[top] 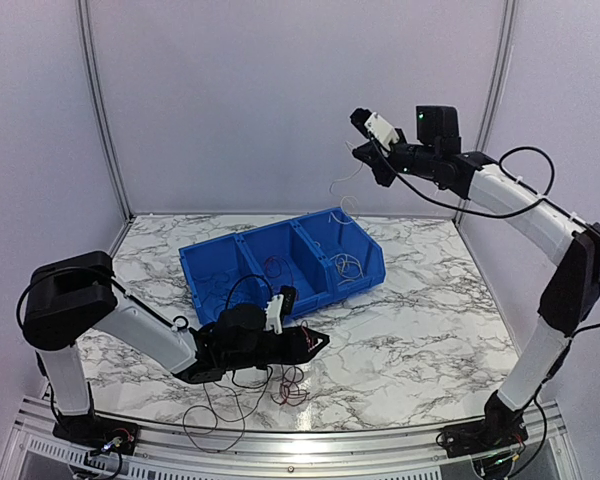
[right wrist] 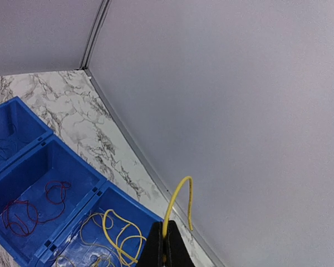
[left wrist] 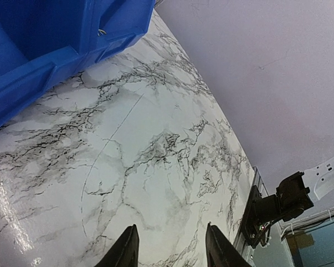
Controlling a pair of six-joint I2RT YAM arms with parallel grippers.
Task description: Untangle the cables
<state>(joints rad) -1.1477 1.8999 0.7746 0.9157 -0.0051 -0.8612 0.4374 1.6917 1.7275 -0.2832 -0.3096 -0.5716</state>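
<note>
High above the back right of the table, my right gripper (top: pixel 363 152) (right wrist: pixel 165 245) is shut on a yellow cable (right wrist: pixel 176 200). Its free end curls over the fingers, and the rest hangs as a thin strand (top: pixel 342 190) down to the blue bin (top: pixel 235 238). Yellow cables (right wrist: pixel 119 231) lie in the bin's right compartment, red ones (right wrist: pixel 33 208) in the middle, dark blue ones (right wrist: pixel 3 153) in the left. A loose tangle of red and dark cables (top: pixel 280 385) lies near the table's front edge. My left gripper (top: pixel 323 341) (left wrist: pixel 171 228) hovers low beside it, open and holding nothing.
A single thin dark vein (left wrist: pixel 94 161) arcs across the marble ahead of the left fingers. The blue bin (left wrist: pixel 39 67) stands just beyond it. Grey walls close the table at the back and sides. The right arm's base (left wrist: pixel 278 203) stands at the table's near edge.
</note>
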